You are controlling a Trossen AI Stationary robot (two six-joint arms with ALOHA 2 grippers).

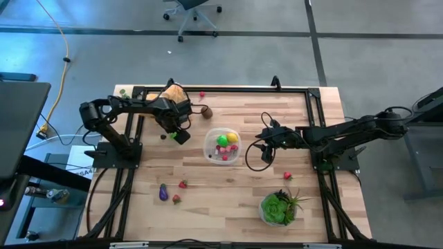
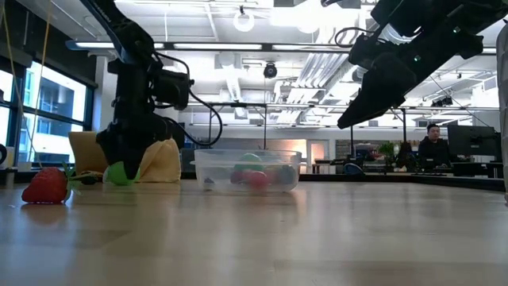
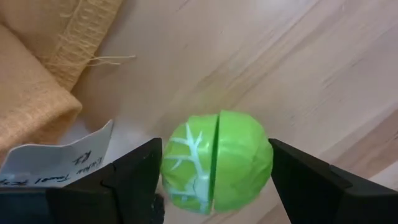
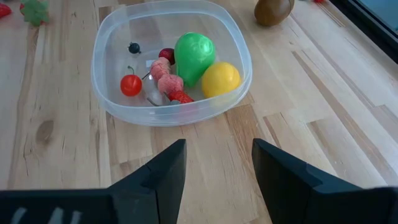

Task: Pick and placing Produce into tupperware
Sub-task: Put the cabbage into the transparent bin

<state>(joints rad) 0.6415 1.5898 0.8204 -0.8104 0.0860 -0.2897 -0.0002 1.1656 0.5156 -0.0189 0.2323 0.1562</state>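
Note:
My left gripper (image 1: pixel 178 133) is down at the table in front of the orange-tan cloth (image 1: pixel 176 95), shut on a green toy vegetable (image 3: pixel 217 160), a round ball with white veins and a cut line. The clear round tupperware (image 1: pixel 221 145) stands mid-table and holds a green fruit (image 4: pixel 194 56), a yellow lemon (image 4: pixel 221 79), a red cherry (image 4: pixel 130 85) and pink berries. My right gripper (image 1: pixel 265 135) hovers open just to the right of the tupperware (image 4: pixel 171 68), pointing at it. A brown kiwi (image 1: pixel 206 114) lies beyond the container. My left gripper pinches the green toy vegetable between its two fingers, one finger (image 3: pixel 140 177) on each side of the ball (image 3: pixel 180 155). It comes from above, pointing almost straight down. In the low view the green ball (image 2: pixel 117 173) sits at table level under the gripper.
Loose produce lies toward the near edge: a purple eggplant (image 1: pixel 163 193) and two strawberries (image 1: pixel 183 184), (image 1: pixel 176 199). Another strawberry (image 1: pixel 287 176) sits near the big leafy plant (image 1: pixel 279 207). A paper label (image 3: pixel 56 165) lies by the cloth. A black frame runs along the table's edges.

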